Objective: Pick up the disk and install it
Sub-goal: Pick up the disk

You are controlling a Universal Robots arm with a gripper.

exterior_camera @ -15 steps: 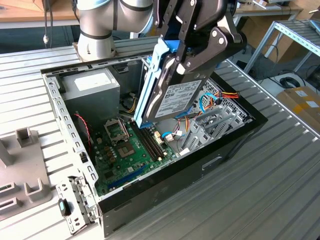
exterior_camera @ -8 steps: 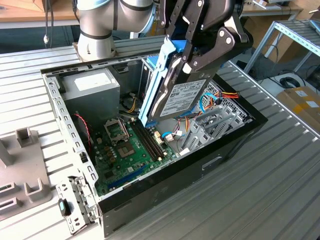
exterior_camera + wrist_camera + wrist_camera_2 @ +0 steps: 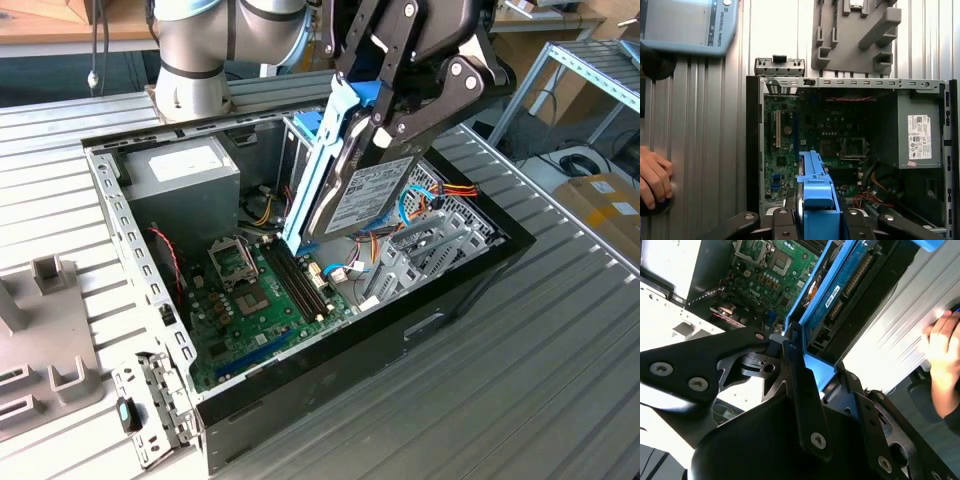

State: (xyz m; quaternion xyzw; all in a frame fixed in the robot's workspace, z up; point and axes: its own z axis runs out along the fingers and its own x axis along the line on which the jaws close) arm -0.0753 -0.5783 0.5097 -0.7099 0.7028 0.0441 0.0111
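Fingers of black linkage gripper point(image 3: 386, 108) clamped on blue carrier frame at upper end of disk point(image 3: 362, 195), flat silver-metal hard drive with white label. Disk hangs tilted over far half of open black computer case point(image 3: 330, 372), long axis running down from fingers toward green motherboard point(image 3: 250, 300). Grey metal drive cage point(image 3: 425, 250) just beside lower end, toward exterior view's right. Person's hand point(image 3: 652, 182) on ribbed metal worktop point(image 3: 560, 380), outside case.

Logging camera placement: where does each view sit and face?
Exterior view: off-arm, looking down into the computer case; shows the arm and end effector clamping the disk.
Second wrist view: at the wrist, looking along the end effector past the disk.
First wrist view: likewise, looking down into the case.
Both wrist views share the end effector, motherboard and a person's hand.
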